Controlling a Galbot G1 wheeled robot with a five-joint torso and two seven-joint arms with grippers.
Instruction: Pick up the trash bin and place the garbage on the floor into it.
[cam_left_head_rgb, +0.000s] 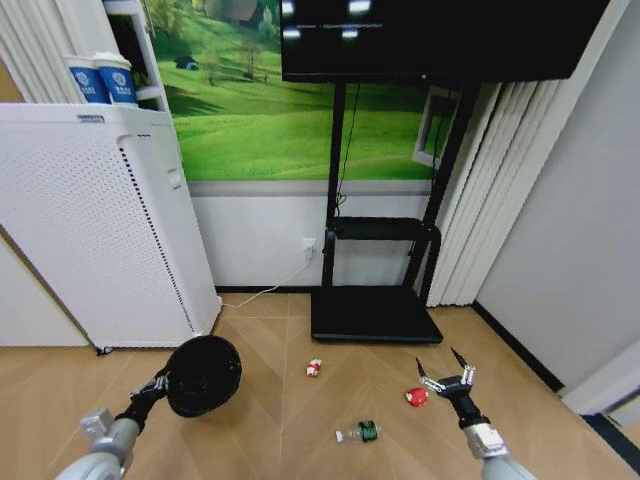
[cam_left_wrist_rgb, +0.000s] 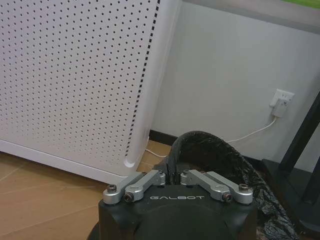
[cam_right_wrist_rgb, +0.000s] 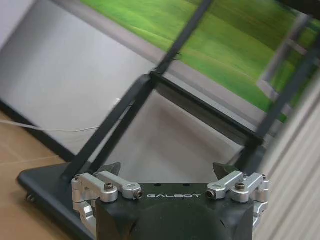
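**Bin in our left grip, litter on the floor**

Our left gripper has its fingers pressed together on the near rim of the trash bin, pinching the edge with the black liner bag. In the left wrist view the gripper's linkages fold inward to meet at that rim, and the crinkled liner opens out just beyond it. From the head view the bin sits tilted, its dark mouth turned toward us, at the lower left above the wood floor.

Our right gripper is spread wide, its two pointed fingertips well apart, holding nothing. It hovers at the lower right, just beside the small red lump, which lies on the floor to its left. In the right wrist view the gripper's fingertips stand far apart, with the black stand base beyond them.

The small clear bottle with green label lies on its side on the floor, between the two arms and nearer to us than the lump. The red-and-white wrapper lies farther out, near the front edge of the black stand base.

Behind the bin stands a tall white perforated appliance, against the wall. A white cable runs from a wall socket to it.
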